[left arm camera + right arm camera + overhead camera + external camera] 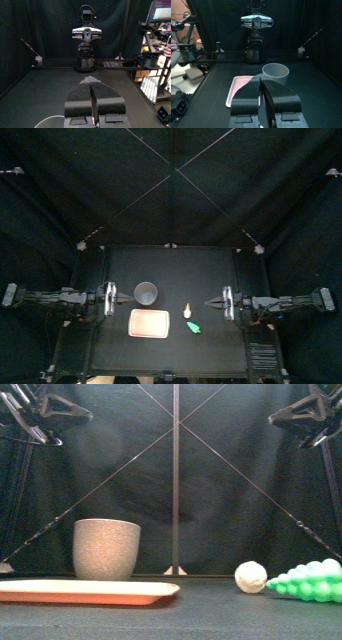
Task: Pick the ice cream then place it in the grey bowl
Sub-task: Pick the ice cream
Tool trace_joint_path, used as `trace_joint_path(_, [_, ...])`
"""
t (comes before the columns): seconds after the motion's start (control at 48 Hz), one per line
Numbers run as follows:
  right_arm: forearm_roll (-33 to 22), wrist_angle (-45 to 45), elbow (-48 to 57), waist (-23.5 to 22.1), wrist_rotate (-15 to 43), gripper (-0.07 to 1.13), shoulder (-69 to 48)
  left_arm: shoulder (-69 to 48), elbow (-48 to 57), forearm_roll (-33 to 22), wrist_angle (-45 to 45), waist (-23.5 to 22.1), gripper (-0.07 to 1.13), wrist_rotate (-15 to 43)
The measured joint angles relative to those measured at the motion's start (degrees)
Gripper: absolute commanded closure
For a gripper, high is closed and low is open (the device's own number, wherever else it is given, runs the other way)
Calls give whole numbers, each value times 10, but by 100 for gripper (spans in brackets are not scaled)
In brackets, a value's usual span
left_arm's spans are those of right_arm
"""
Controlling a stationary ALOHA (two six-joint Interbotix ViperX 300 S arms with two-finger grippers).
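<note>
While I am waiting, step: I am preparing to pick; nothing is held.
Right tool (229, 303): hovering at the surface's (201, 268) right side, jaws together, needing to open and descend.
Left tool (108, 299): resting at the left side, jaws together.
Ice cream (189, 310): lying near the right tool, toward the middle, beside a green toy (195, 327).
Grey bowl (146, 291): standing behind the pink tray (148, 324).

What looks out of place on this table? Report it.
Nothing stands out. The grey cup stands upright behind the flat pink tray; a white toy and a green toy lie loose beside them. Nothing looks spilled or broken.
</note>
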Motion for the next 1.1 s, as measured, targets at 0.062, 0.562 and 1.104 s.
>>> trace_joint_path(0.062, [2, 1, 0, -2, 1, 104, 4, -1, 3, 0, 0, 1, 111, 0])
trace_joint_path(0.562, [19, 158, -40, 9, 11, 47, 199, -17, 19, 8, 1, 14, 109, 0])
trace_joint_path(1.104, [34, 158, -83, 10, 9, 2, 364, -21, 21, 10, 0, 11, 109, 0])
